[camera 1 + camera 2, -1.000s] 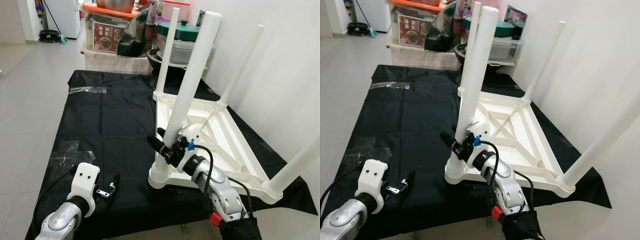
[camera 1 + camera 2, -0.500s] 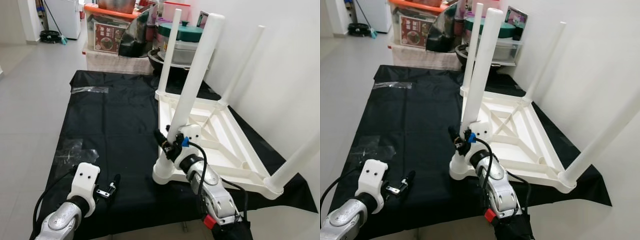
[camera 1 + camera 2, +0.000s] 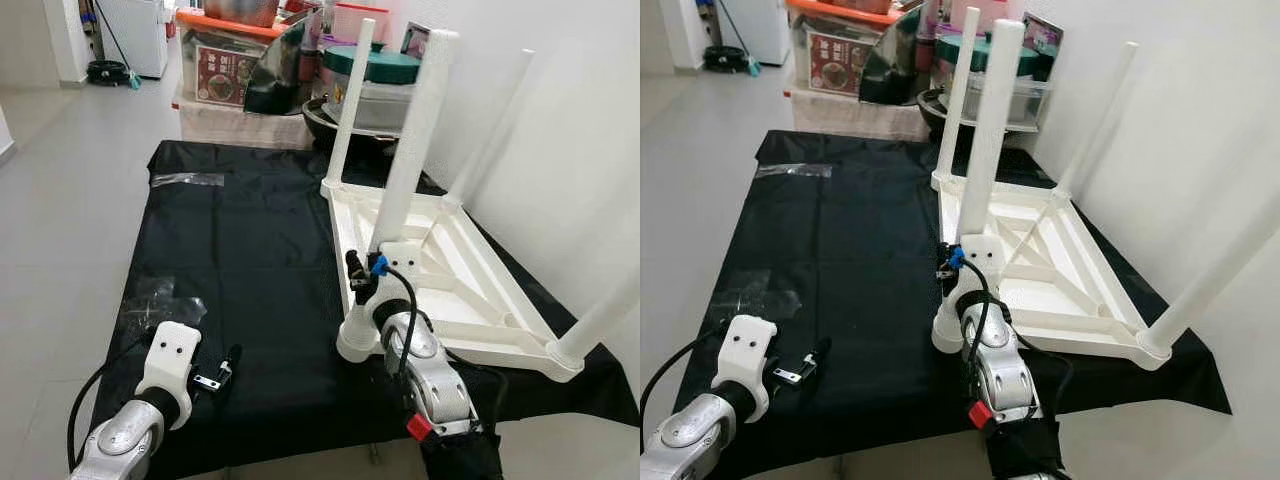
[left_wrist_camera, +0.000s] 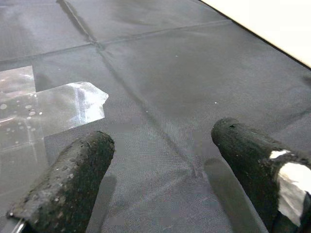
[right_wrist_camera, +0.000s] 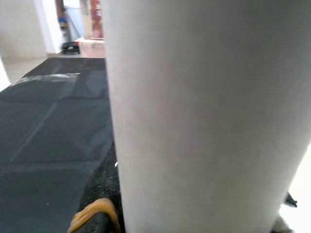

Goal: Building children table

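Note:
A white children's table [image 3: 470, 300] lies upside down on a black cloth [image 3: 240, 250], its four legs pointing up. My right gripper [image 3: 360, 278] is at the near left leg [image 3: 410, 140], just above its base, and is shut on it. In the right wrist view that leg [image 5: 204, 111] stands very close, with one black finger [image 5: 99, 194] pressed beside it. My left gripper [image 3: 230, 362] hovers low over the cloth at the front left. Its fingers [image 4: 73, 179] are open with nothing but cloth between them.
Crinkled clear plastic [image 3: 160, 297] lies on the cloth near my left arm, and a clear strip [image 3: 188, 180] lies at the far left. Boxes and pots [image 3: 225, 70] are stacked behind the cloth. A white wall [image 3: 570, 150] runs along the right. Grey floor [image 3: 60, 200] lies to the left.
The table has shifted. My right arm now reaches the leg from straight in front instead of from the right, still holding it near the base. The left gripper has stayed put.

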You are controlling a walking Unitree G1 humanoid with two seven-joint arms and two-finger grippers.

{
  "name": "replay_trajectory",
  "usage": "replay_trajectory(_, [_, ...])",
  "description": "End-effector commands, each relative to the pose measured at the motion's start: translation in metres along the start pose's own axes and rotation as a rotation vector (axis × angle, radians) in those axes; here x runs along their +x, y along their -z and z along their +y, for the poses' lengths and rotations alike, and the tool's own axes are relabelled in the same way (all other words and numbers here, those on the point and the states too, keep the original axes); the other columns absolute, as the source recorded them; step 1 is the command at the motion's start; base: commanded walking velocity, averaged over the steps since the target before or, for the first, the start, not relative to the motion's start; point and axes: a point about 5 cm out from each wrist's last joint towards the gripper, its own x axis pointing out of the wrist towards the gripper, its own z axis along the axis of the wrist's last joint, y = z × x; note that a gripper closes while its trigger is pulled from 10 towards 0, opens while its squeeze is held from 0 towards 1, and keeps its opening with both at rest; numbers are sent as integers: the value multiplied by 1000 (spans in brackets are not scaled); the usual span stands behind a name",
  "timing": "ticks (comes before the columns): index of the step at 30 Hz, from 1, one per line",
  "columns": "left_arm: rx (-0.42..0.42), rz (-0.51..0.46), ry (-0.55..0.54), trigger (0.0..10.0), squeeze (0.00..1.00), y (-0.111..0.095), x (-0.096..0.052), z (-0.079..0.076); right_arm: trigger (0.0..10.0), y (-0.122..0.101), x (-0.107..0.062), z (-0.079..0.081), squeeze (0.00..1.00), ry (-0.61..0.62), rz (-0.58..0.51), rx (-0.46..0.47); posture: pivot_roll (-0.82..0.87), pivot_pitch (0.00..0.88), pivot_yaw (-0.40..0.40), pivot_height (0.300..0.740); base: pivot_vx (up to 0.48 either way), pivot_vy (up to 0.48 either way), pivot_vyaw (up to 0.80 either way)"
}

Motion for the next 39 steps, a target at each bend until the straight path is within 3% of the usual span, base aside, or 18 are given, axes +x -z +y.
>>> replay_trajectory(1, [1,4,6,10000,0,2,1,-2,0,42,-6,-22,0,108,218,16,89,0,-151,740,0,0,0])
replay_trajectory(14, [6,9,5,10000,0,3,1,-2,0,40,-6,-23,0,153,208,83,87,0,-149,740,0,0,0])
replay_trajectory(26, [16,11,5,10000,0,3,1,-1,0,23,-8,-15,0,73,71,217,87,0,-141,740,0,0,0])
replay_trajectory(34, [23,10,3,10000,0,2,1,0,0,22,-9,-13,0,42,46,154,88,0,-141,740,0,0,0])
replay_trajectory(36, [25,10,2,10000,0,3,1,0,0,14,-9,-12,0,19,-18,72,86,0,-141,740,0,0,0])
replay_trajectory(39, [26,10,2,10000,0,3,2,-1,0,12,-9,-11,0,10,-36,56,87,0,-142,740,0,0,0])
